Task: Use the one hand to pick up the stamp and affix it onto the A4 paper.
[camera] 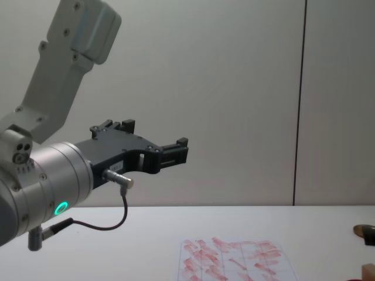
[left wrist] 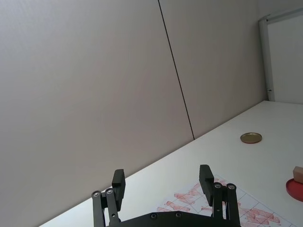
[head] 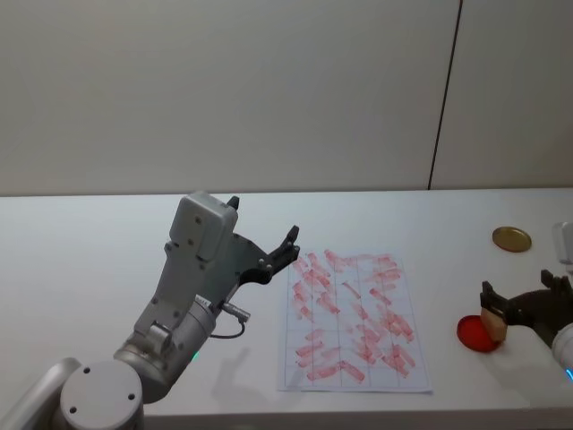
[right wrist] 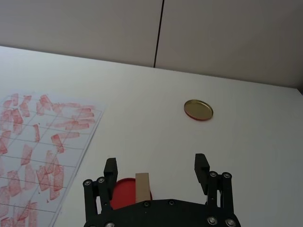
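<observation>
The tan wooden block stamp (right wrist: pixel 142 185) stands on a round red pad (right wrist: pixel 124 193) below our right gripper's (right wrist: pixel 156 166) wide fingers; our left gripper (left wrist: pixel 162 175) gapes beside the red-inked white A4 paper (head: pixel 354 313).

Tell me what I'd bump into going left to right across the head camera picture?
black left gripper → white A4 paper covered in red ink marks → flat round red pad → flat round golden-brown disc
</observation>
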